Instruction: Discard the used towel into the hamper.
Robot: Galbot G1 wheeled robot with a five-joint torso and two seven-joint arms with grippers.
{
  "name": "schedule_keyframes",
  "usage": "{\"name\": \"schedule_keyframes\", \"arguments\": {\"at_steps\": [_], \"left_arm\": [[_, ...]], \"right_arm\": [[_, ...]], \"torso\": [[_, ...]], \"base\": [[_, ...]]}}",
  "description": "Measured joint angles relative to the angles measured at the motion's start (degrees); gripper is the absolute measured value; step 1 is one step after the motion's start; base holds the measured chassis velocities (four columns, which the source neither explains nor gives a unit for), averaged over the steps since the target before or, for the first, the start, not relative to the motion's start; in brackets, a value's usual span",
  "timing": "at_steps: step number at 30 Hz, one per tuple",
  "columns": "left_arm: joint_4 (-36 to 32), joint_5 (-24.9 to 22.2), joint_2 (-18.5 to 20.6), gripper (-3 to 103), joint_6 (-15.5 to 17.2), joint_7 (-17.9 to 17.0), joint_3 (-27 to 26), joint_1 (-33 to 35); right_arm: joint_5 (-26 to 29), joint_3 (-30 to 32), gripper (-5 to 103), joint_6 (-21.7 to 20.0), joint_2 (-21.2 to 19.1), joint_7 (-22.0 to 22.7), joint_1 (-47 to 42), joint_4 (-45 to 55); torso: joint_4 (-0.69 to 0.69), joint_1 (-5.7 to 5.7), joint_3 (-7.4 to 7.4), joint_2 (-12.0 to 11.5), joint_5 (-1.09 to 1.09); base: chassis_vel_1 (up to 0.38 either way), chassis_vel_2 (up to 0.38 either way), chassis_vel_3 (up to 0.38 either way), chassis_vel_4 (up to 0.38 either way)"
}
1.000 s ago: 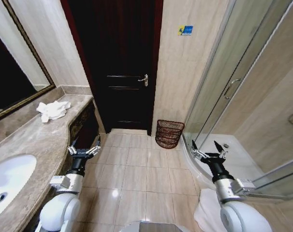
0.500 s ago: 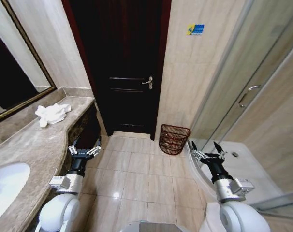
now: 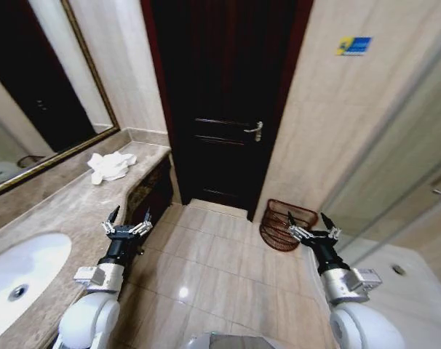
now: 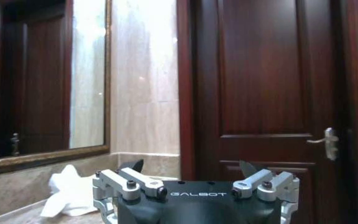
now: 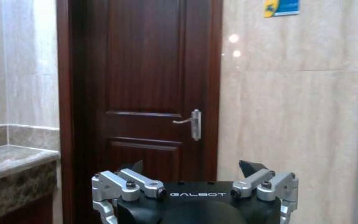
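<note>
Filling the upper centre of the head view, the dark wooden door (image 3: 220, 102) was the biggest thing, its lever handle (image 3: 255, 131) at mid-height. The marble desk (image 3: 57, 214) ran down the left of that frame, with a white sink (image 3: 24, 273) at the lower left, partly cut off by the frame edge, and a framed mirror (image 3: 38, 94) on the wall above it. Tan floor tiles (image 3: 206, 254) covered the lower centre.

The hamper (image 3: 282, 225) stood on the floor at the right of the door, against the wall; its right side was hidden behind the right gripper (image 3: 310, 222), and its inside could not be made out. The used towel (image 3: 110, 166) lay crumpled on the desk at the upper left, near the wall, well apart from the hamper.

The left gripper (image 3: 126, 220) hung at the lower left beside the desk edge, jaws spread wide and holding nothing. The right gripper sat at the lower right, jaws likewise spread wide and bare. A small blue and yellow sign (image 3: 354, 45) was fixed to the wall at the upper right.
</note>
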Motion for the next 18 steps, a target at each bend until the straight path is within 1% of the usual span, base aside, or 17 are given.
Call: {"name": "schedule_keyframes", "arguments": {"at_steps": [18], "left_arm": [[0.9,0.1,-0.3,100,-1.2,0.1,-0.3,0.7]], "right_arm": [[-0.4,-0.3,100,0.0,0.4,0.0,-0.1,0.3]], "torso": [[0.0,-0.02,-0.01,0.0,0.01]], "base": [[-0.064,0.169,0.175,-0.063]]}}
